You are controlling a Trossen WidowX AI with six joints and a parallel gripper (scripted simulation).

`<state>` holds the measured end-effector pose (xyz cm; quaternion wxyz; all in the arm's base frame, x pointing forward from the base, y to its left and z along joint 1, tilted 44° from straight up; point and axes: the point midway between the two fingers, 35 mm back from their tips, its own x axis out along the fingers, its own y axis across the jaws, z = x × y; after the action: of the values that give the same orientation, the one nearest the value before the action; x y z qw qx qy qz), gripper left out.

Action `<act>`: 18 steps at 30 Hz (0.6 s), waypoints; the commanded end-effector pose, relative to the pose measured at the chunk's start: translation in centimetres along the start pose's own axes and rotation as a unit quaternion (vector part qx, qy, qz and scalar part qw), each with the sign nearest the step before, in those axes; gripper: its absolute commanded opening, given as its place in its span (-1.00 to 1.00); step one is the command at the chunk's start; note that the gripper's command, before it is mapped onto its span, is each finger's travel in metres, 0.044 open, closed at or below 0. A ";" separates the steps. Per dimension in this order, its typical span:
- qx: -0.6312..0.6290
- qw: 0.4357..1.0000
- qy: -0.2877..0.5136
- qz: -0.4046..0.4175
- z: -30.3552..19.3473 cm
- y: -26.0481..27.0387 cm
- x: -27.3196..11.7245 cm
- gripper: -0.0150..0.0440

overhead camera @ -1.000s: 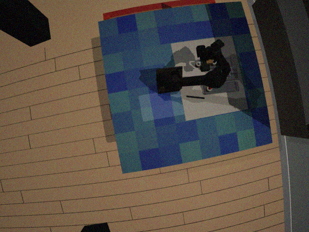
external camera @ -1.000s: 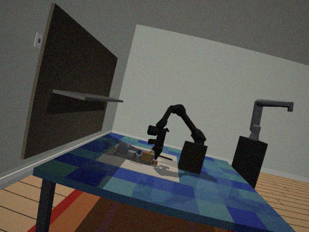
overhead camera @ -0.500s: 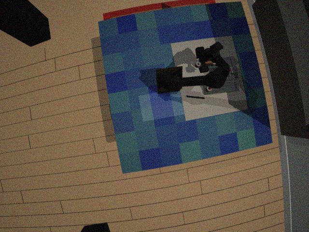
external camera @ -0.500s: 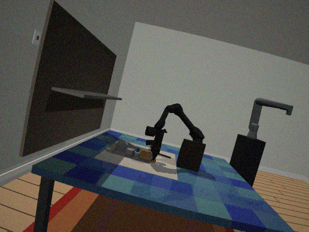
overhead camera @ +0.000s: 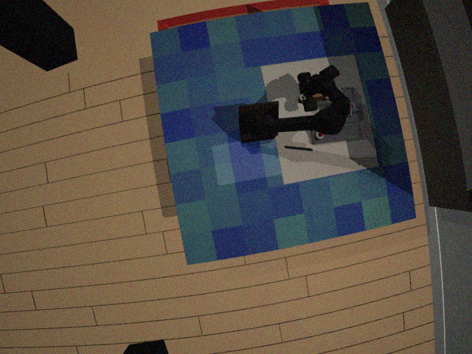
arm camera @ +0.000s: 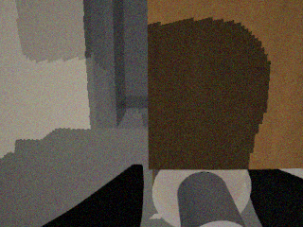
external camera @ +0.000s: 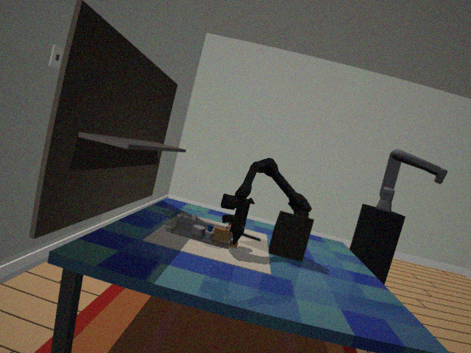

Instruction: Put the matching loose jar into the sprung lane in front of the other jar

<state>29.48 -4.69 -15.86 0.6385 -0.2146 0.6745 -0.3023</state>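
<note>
A jar with a white round top (arm camera: 163, 189) (overhead camera: 302, 97) and an orange body stands at the near end of a wooden-coloured block; its orange side (external camera: 233, 245) shows in the exterior view. My gripper (arm camera: 195, 173) (external camera: 236, 238) points down around this jar. Its fingers are partly closed, one on each side, with a narrow gap visible at the left finger. The right finger looks very close to the jar; contact cannot be told. Grey lane channels (arm camera: 101, 104) (overhead camera: 331, 139) lie on the light mat. Which jar stands in the sprung lane is too small or hidden to tell.
The wooden-coloured block (arm camera: 286, 95) (external camera: 221, 234) rises close beside the fingers. A blue-topped jar (external camera: 210, 228) and a pale round thing (external camera: 199, 229) stand behind it. A red-topped jar (overhead camera: 320, 135) stands at the other channel. A dark rod (overhead camera: 298, 147) (external camera: 251, 237) lies on the mat.
</note>
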 end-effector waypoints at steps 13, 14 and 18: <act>-0.036 0.999 -0.001 0.002 -0.4 0.4 -1.4 -0.49; -0.038 0.999 0.000 0.001 -0.4 0.4 -2.0 -0.49; -0.041 0.999 -0.002 0.003 -0.2 0.5 -3.9 -0.49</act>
<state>28.87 -2.71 -14.36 0.6217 -0.2438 0.6915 -0.2754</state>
